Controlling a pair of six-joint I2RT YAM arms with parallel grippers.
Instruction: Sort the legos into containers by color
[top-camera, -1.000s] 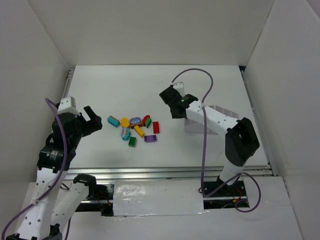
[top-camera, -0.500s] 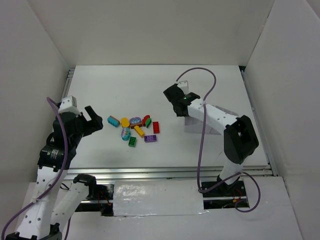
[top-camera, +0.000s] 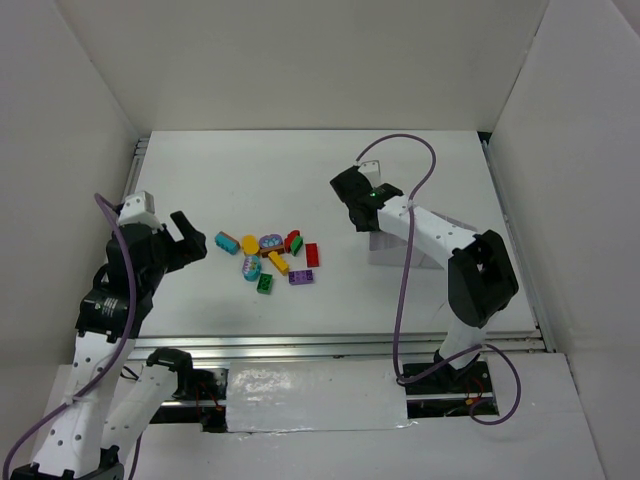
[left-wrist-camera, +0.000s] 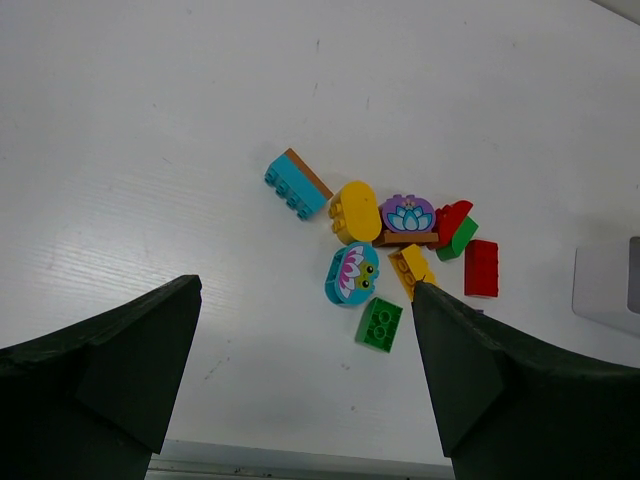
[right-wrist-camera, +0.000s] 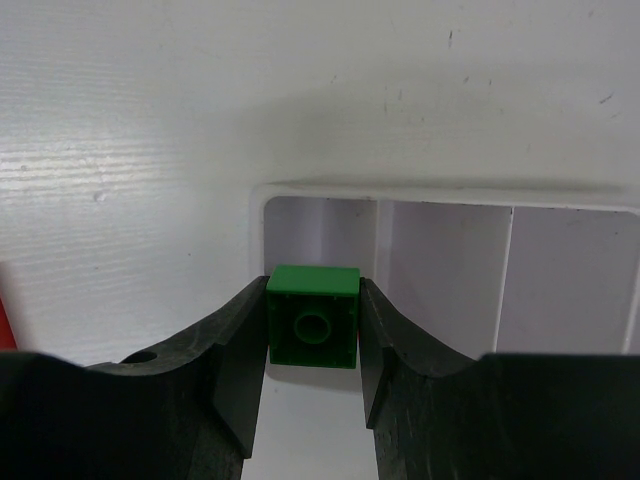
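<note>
Right gripper (right-wrist-camera: 313, 330) is pinching the green brick (right-wrist-camera: 313, 316) over the edge of the tray (right-wrist-camera: 450, 196), so releasing is courting a spill outside; left gripper (left-wrist-camera: 305, 290) is hanging spread

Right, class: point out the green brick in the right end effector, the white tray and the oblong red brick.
green brick (right-wrist-camera: 313, 316): right wrist view, facing side centre.
white tray (right-wrist-camera: 450, 196): right wrist view, far rim.
oblong red brick (left-wrist-camera: 481, 268): left wrist view, top face.
</note>
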